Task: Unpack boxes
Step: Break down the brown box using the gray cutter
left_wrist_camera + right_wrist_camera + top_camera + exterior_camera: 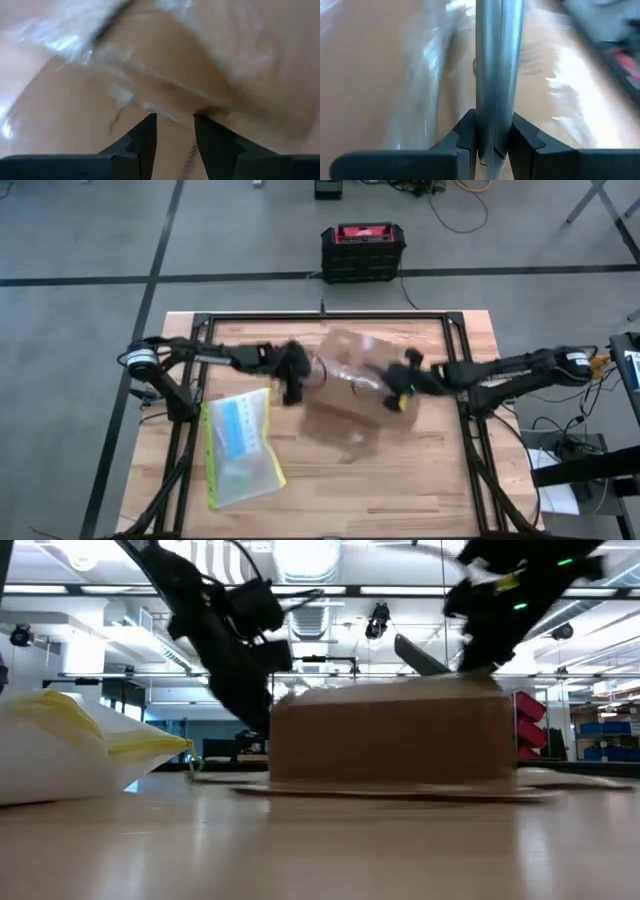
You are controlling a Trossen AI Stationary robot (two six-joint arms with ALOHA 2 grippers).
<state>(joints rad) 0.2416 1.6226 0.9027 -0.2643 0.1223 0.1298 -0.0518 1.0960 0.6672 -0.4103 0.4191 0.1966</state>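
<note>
- Carton (345,395): a flat brown cardboard box with strips of shiny clear tape, lying near the middle of the wooden table (430,500), between the two arms. In the low view it rests on the tabletop as a low brown block (385,735), with a flap edge spread flat along its base.
- Left claw (293,387): reaches in from the table's left side and sits at the carton's left edge. In the left wrist view its two dark fingers (145,137) stand apart, with a clear gap between them, over taped cardboard (165,75). Nothing shows between the fingers; whether the tips touch the cardboard cannot be told.
- Right claw (400,392): reaches in from the right side and sits over the carton's right part. In the right wrist view the fingers (465,135) are clamped on a slim grey metal blade (495,65), which runs forward from them across the taped surface. In the low view the same grey blade (420,657) slants above the carton's top.
- Clear plastic pouch with yellow-green edge (240,448): lies on the table's left front part, apart from the carton and just beside the left arm's base.
- Black-and-red case (363,252): stands on the floor beyond the table's far edge.
</note>
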